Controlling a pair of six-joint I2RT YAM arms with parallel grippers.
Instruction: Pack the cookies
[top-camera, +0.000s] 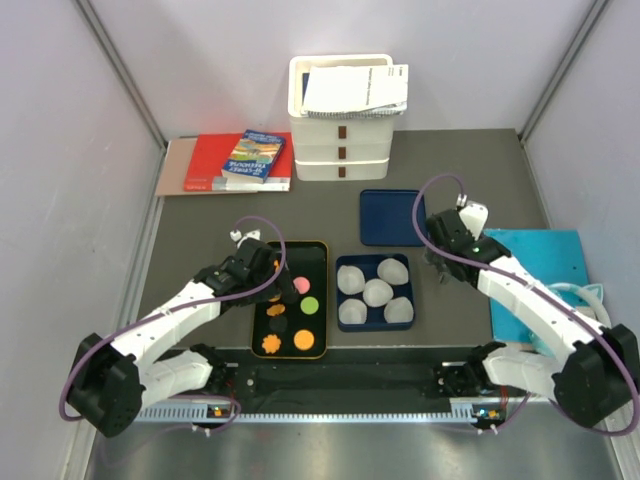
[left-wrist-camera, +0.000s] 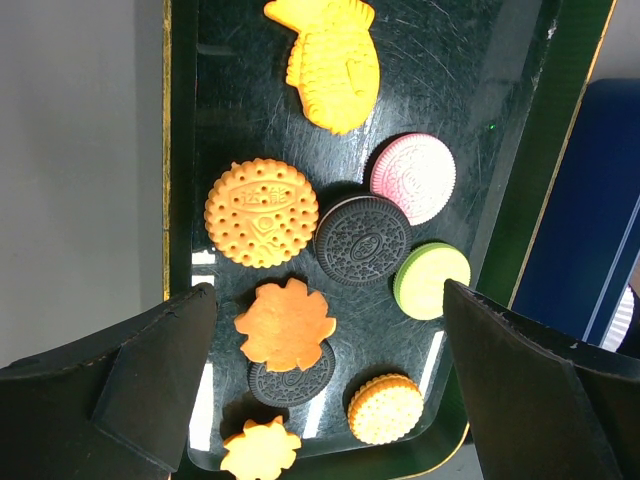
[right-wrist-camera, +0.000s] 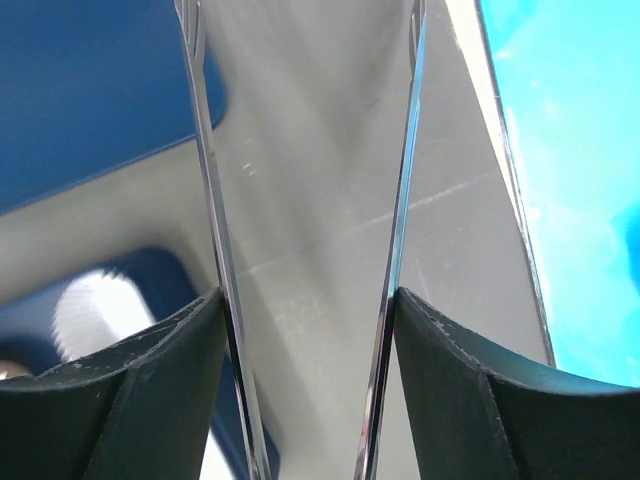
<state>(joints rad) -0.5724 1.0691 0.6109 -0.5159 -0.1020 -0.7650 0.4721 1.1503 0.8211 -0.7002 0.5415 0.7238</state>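
Dark surface (top-camera: 200, 230), pale walls (top-camera: 60, 150) | cookies (left-wrist-camera: 262, 212) lie on black tray (top-camera: 312, 256) directly beneath left tool (left-wrist-camera: 327, 290), spread wide, empty; orange flower cookie (left-wrist-camera: 285, 325) sits between its fingers (left-wrist-camera: 150, 380) | right tool (top-camera: 440, 262), parted around clear tongs, hovers beyond blue cup box (top-camera: 368, 260); left arm (top-camera: 180, 320) nearer

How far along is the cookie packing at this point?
Nothing packed yet: the paper cups in the blue box look empty. In hand: the left tool hangs open above the cookies on the black tray, gripping none. Left: moving every cookie into the box.
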